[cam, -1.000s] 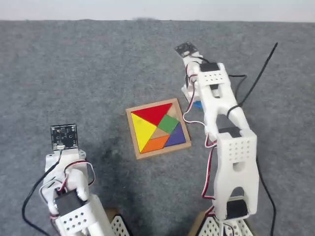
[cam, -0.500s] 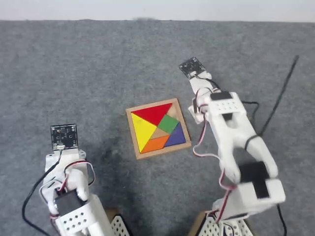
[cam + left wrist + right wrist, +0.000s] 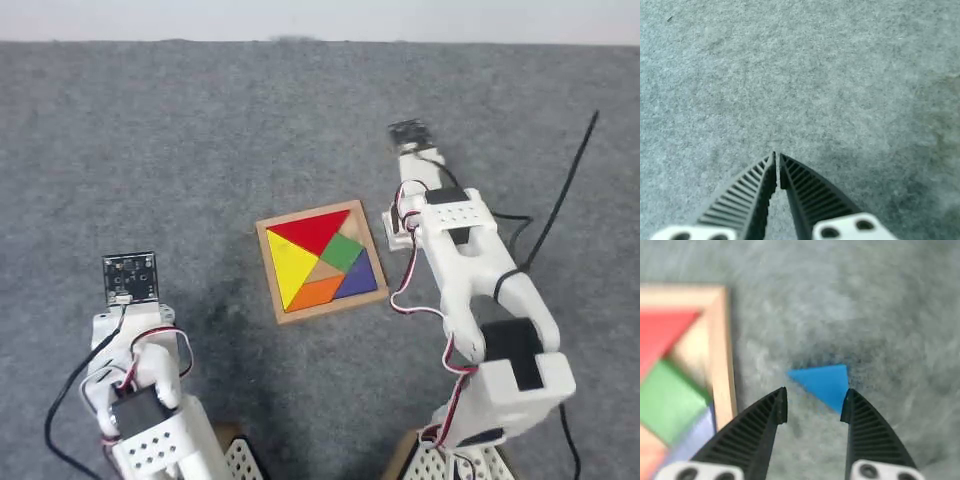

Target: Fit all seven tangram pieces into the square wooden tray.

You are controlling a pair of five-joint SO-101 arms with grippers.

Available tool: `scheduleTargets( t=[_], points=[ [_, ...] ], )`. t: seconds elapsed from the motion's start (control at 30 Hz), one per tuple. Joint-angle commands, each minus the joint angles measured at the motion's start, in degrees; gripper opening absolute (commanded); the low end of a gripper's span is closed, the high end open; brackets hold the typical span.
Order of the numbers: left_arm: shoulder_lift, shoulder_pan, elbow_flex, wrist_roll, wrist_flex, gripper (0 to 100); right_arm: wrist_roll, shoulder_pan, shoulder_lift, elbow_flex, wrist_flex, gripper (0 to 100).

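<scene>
The square wooden tray (image 3: 270, 262) lies mid-table, holding a red triangle (image 3: 310, 232), a yellow triangle (image 3: 288, 266), a green square (image 3: 341, 251), an orange piece (image 3: 316, 292) and a purple piece (image 3: 358, 281). Its corner nearest the right arm (image 3: 452, 235) shows bare wood. A blue triangle (image 3: 824, 382) lies on the grey mat just outside the tray rim (image 3: 722, 350). My right gripper (image 3: 815, 404) is open, one fingertip at each side of the blue triangle. My left gripper (image 3: 777, 161) is shut on nothing, over bare mat near the left arm's base (image 3: 140, 380).
Grey felt mat (image 3: 150, 150) covers the whole table. A black cable (image 3: 560, 195) trails from the right arm toward the far right. Open mat lies left of and behind the tray.
The right arm has pulled back toward its base and dropped over the blue triangle beside the tray, hiding it in the high view. The left arm has not moved.
</scene>
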Motion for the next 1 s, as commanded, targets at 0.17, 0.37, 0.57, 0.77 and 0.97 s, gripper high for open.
scheduleTargets(
  t=[0.17,0.37,0.57,0.77,0.97],
  points=[
    [-0.9,0.0,-0.5,-0.6,0.2,2,-45.1,0.7,0.1,-6.9,0.4,19.1],
    [-0.9,0.0,-0.5,-0.6,0.2,2,-51.7,1.5,0.2,-5.0,0.0,19.1],
    [-0.9,0.0,-0.5,-0.6,0.2,2,-51.4,2.9,5.0,-7.5,0.3,19.1],
    [-0.9,0.0,-0.5,-0.6,0.2,2,-51.8,3.3,14.6,-16.7,5.4,18.7],
    [-0.9,0.0,-0.5,-0.6,0.2,2,-54.2,4.5,18.9,-22.5,12.5,18.7]
  ],
)
